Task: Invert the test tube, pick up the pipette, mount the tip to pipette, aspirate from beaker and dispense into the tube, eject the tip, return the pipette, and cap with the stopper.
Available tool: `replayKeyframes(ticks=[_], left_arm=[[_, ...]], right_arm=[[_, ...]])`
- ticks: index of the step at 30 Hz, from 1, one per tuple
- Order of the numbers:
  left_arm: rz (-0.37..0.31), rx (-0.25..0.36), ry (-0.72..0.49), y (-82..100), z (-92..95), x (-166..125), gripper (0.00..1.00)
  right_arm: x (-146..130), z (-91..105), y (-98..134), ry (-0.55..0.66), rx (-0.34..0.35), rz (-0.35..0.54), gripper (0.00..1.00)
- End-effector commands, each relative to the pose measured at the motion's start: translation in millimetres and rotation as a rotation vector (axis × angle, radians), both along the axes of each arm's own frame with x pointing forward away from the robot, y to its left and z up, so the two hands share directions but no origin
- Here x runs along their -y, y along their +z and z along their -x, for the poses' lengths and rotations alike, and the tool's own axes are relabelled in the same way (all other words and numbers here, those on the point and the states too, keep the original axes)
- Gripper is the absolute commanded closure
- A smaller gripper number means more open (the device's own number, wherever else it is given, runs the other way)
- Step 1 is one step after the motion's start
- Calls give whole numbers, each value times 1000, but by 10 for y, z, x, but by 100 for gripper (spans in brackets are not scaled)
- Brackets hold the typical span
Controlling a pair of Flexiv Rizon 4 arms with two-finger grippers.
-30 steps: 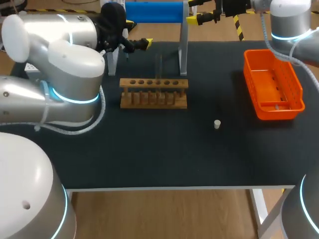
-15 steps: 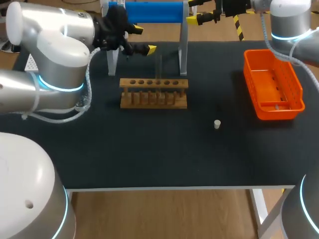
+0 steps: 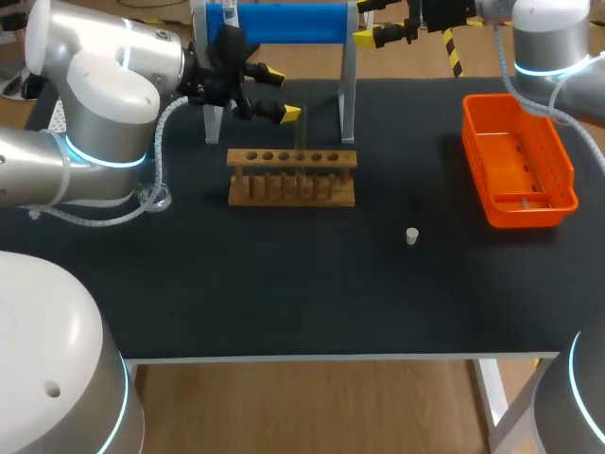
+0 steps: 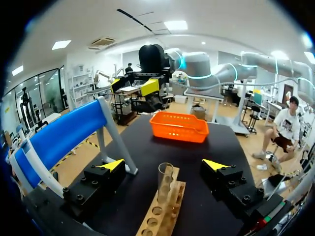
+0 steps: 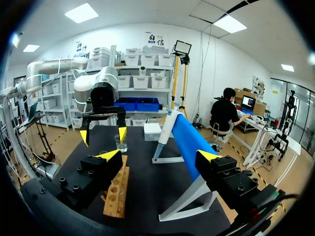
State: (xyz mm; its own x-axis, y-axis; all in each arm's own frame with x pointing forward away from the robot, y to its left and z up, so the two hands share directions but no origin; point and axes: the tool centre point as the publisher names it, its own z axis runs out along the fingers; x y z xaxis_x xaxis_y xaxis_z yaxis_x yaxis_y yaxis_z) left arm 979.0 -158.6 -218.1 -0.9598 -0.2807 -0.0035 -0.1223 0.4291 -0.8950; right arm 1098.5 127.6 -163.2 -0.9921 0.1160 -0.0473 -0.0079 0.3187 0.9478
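**Left fingers spread about the tube at the rack**

Wooden rack (image 3: 292, 177) sits on the dark counter (image 3: 284, 293). Test tube (image 4: 165, 181) stands upright in one of the rack's holes. Left gripper (image 4: 165, 165) is level with the tube's mouth, fingers open, one on each side, touching neither. Right gripper (image 3: 367, 21) is high behind the rack, past the blue stand (image 3: 288, 24), fingers wide apart, holding nothing. Stopper (image 3: 412, 235) lies in front of the rack, off its right end. Orange basket (image 3: 518, 161) sits well right of the rack
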Motion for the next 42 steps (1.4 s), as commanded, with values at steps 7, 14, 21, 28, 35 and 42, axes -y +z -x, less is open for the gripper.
replayKeyframes(ticks=[7,14,21,28,35,42], left_arm=[[12,50,57,-11,124,14,0],[12,50,57,-11,124,14,0],[12,50,57,-11,124,14,0],[12,50,57,-11,124,14,0],[-10,42,47,-31,96,34,0],[-25,60,21,-68,9,51,0]], right_arm=[[8,-12,9,4,-2,3,0],[8,-12,9,4,-2,3,0],[8,-12,9,4,-2,3,0],[8,-12,9,4,-2,3,0],[8,-12,9,4,-2,3,0],[8,-12,9,4,-2,3,0]])
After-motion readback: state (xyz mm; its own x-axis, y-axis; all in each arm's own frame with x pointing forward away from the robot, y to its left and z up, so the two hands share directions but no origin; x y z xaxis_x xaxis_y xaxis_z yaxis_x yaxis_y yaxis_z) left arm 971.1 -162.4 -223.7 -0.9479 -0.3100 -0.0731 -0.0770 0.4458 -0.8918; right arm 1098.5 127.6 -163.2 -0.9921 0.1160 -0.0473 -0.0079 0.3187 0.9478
